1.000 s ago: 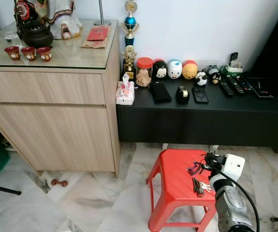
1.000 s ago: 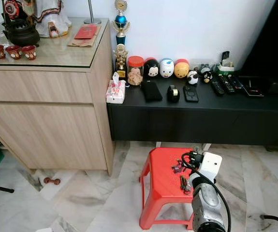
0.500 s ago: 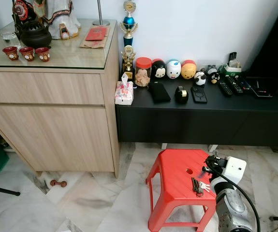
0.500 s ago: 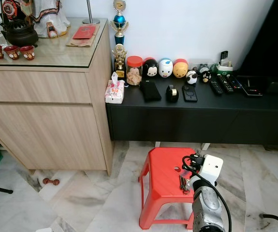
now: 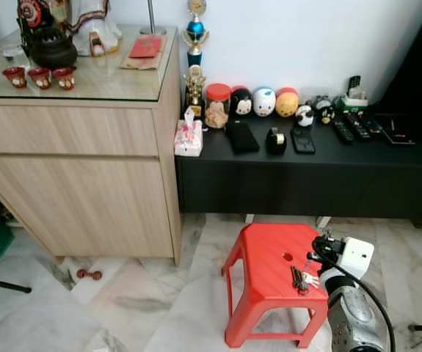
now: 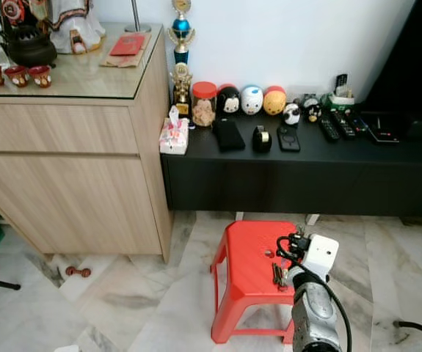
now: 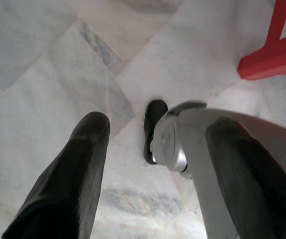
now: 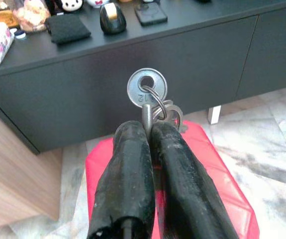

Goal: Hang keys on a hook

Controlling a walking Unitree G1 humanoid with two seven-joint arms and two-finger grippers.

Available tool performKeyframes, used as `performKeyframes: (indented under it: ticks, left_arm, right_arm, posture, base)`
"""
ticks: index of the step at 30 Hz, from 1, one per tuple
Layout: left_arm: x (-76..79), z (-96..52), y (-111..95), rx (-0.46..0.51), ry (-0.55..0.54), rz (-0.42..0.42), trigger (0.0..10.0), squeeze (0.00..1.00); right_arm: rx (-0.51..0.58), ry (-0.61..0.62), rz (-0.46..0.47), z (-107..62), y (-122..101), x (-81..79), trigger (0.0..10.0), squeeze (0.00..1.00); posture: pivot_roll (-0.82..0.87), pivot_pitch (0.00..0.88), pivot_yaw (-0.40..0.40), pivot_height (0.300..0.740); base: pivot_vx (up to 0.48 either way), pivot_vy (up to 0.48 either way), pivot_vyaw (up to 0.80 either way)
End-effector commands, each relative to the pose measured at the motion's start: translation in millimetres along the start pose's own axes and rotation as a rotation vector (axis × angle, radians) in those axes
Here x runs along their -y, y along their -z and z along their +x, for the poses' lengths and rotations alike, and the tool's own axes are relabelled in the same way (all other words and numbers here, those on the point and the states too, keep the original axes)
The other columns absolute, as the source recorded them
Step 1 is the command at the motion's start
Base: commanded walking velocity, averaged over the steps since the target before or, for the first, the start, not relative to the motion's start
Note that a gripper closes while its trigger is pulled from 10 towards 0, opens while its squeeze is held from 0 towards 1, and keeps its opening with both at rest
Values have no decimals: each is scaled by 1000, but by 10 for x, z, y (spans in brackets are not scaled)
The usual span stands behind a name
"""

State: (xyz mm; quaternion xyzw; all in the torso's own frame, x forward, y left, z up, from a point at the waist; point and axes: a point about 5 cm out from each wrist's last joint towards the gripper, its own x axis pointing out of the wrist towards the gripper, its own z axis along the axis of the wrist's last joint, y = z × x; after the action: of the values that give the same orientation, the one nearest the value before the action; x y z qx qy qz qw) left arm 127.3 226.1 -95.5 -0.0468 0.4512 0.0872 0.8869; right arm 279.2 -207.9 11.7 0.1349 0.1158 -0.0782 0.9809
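**Keys pinched in the right gripper above the red stool**

Nearest the robot, the left gripper (image 7: 147,164) is held low over the pale marble floor (image 7: 43,74), its two black fingers (image 7: 78,169) spread apart with nothing between them; a red leg of the stool is caught at the edge of that wrist view.

The right gripper (image 8: 145,130) is raised over the right edge of the red stool (image 5: 269,268). Its fingers (image 8: 128,169) are pressed together on the shaft of a key, and the keys (image 8: 149,94) are carried at the fingertips: a round silver key head stands upright above them, with a ring and further keys hung just behind. From the head camera, the bunch (image 5: 299,278) is seen near the stool's right edge, beside the white wrist housing; whether it touches the seat cannot be told.

Beyond the stool, a low black cabinet (image 5: 306,183) is set against the white wall. Along its back edge a row of round toy figures (image 5: 264,102) is lined up, with a jar (image 5: 216,106) at the left end and remote controls (image 5: 354,125) near the right end. A tissue pack (image 5: 188,138) is placed at its left edge.

To the left, a wooden sideboard (image 5: 78,176) is topped with glass, and small red cups (image 5: 40,76) are set near its far left corner.
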Motion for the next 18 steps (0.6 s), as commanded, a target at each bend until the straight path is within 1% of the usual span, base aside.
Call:
performKeyframes:
  ticks: [1,12,18]
  left_arm:
    - [-1,-18,73,-27,4,-2,10000,0]
    - [-4,-19,73,-28,6,1,10000,0]
    - [-11,-17,66,-29,2,5,10000,0]
  right_arm:
    - [31,2,1,16,-58,3,10000,0]
    - [28,0,4,19,-52,-14,10000,0]
    - [30,0,7,28,-60,-26,10000,0]
  posture:
    - [119,0,-70,740]
    - [123,0,-70,740]
    - [123,0,-69,740]
  base:
    - [-281,0,0]
    - [-294,0,0]
    - [0,0,0]
